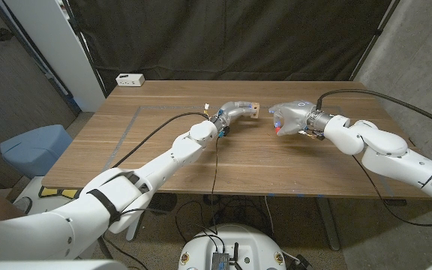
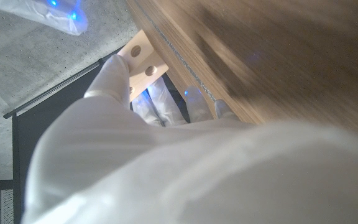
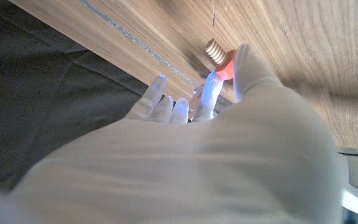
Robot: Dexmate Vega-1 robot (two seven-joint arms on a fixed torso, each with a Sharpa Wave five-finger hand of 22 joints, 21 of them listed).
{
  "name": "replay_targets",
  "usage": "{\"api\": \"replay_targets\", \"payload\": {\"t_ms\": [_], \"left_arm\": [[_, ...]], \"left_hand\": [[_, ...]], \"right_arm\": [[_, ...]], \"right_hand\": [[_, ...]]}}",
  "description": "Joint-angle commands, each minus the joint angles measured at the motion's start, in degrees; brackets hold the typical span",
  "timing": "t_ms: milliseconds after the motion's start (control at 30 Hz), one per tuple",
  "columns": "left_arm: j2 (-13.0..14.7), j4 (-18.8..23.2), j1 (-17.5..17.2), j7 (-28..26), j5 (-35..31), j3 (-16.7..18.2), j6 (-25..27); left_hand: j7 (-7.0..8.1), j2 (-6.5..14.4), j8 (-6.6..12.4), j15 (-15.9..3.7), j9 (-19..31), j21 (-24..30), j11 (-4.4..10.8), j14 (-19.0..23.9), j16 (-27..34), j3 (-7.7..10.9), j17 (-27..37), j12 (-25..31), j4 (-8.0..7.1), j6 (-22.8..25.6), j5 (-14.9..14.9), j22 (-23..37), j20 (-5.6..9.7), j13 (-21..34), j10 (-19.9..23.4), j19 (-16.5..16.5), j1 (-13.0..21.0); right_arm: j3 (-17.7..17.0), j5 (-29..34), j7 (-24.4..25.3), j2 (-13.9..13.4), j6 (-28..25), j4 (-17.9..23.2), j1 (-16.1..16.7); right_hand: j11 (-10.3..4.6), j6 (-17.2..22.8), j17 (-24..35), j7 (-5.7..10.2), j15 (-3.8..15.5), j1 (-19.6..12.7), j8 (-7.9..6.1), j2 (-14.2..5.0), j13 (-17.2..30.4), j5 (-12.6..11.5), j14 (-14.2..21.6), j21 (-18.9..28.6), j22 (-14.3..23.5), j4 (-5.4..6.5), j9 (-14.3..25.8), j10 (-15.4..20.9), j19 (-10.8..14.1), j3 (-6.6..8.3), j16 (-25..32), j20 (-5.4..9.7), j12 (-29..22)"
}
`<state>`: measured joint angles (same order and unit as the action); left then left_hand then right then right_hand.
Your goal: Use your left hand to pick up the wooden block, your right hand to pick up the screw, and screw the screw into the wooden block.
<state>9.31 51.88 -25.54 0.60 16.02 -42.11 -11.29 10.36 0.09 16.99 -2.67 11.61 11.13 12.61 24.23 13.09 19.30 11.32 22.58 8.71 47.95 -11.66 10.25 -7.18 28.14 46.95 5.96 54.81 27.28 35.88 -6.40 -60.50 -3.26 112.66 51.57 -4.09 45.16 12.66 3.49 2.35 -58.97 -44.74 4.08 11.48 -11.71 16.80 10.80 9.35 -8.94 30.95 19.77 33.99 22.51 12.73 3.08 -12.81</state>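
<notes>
**Both hands holding their parts over mid-table**

Wooden table [image 1: 190,176] fills the head view, black curtain behind, a white power strip [image 1: 130,79] at the far left corner. Wide bare wood lies toward the near edge and to both sides of the hands. Left hand [image 1: 235,114] is past the table's middle, gripping the wooden block [image 1: 253,112], which sticks out toward the right hand [image 1: 289,118]. Hands are near each other, with a gap between. A red spot of the screw [image 1: 278,129] shows at the right hand's near side.

Left wrist view: left hand [image 2: 166,143] has fingers [image 2: 110,78] wrapped on the pale wooden block [image 2: 143,59]; holes show in the block's face. Table edge runs just beside the block.

Right wrist view: right hand [image 3: 191,143] pinches the screw [image 3: 219,57] at its red head between thumb and fingers, the tan threaded end pointing out over the wood. Threads are only clear here. The tip doesn't touch the table.
</notes>
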Motion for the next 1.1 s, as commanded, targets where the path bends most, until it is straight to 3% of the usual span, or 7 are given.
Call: {"api": "replay_targets", "payload": {"t_ms": [33,833,1100], "left_arm": [[-0.8,-1.9,0.7,1.0,-0.3,-0.4,-1.3],[-3.4,-7.0,2.2,2.3,-1.1,-1.2,-6.0],[-3.1,-5.9,2.0,2.4,-1.4,-1.3,-6.7]], "left_hand": [[-0.61,0.5,0.53,-3.19,0.3,0.6,-0.21,0.4,0.0,0.05,0.1,0.0,-0.31,2.8,-0.3,0.2,-0.68,0.3,0.5,0.2,0.5],[-0.37,0.7,0.55,-3.15,0.3,0.6,-0.19,0.6,0.0,-0.12,0.1,-0.1,-0.27,3.0,-0.3,0.2,-0.54,0.4,0.7,0.3,0.6],[-0.31,0.6,0.58,-3.24,0.3,0.6,-0.17,0.7,0.0,-0.19,0.1,-0.2,-0.25,3.1,-0.3,0.2,-0.53,0.5,0.7,0.3,0.6]], "right_arm": [[-1.4,-2.3,2.3,0.2,-2.0,1.1,1.2],[-5.5,-11.8,10.0,2.8,-4.1,2.3,4.7],[-6.2,-14.1,12.9,4.0,-3.7,1.9,5.4]], "right_hand": [[-0.11,0.7,0.1,0.17,6.85,0.0,-0.39,-0.09,0.0,-0.4,0.4,-0.2,0.0,-0.07,0.4,0.5,0.7,0.57,-0.2,6.12,0.3],[0.07,1.2,0.2,-0.24,6.43,0.5,-1.09,0.05,0.0,-0.5,0.5,-0.2,0.0,0.07,0.7,0.7,0.7,0.97,-0.3,5.87,0.6],[0.23,1.4,0.2,-0.37,6.31,0.8,-1.17,0.03,0.0,-0.5,0.6,-0.3,0.0,0.12,0.6,0.8,0.7,1.18,-0.3,5.8,0.7]]}}
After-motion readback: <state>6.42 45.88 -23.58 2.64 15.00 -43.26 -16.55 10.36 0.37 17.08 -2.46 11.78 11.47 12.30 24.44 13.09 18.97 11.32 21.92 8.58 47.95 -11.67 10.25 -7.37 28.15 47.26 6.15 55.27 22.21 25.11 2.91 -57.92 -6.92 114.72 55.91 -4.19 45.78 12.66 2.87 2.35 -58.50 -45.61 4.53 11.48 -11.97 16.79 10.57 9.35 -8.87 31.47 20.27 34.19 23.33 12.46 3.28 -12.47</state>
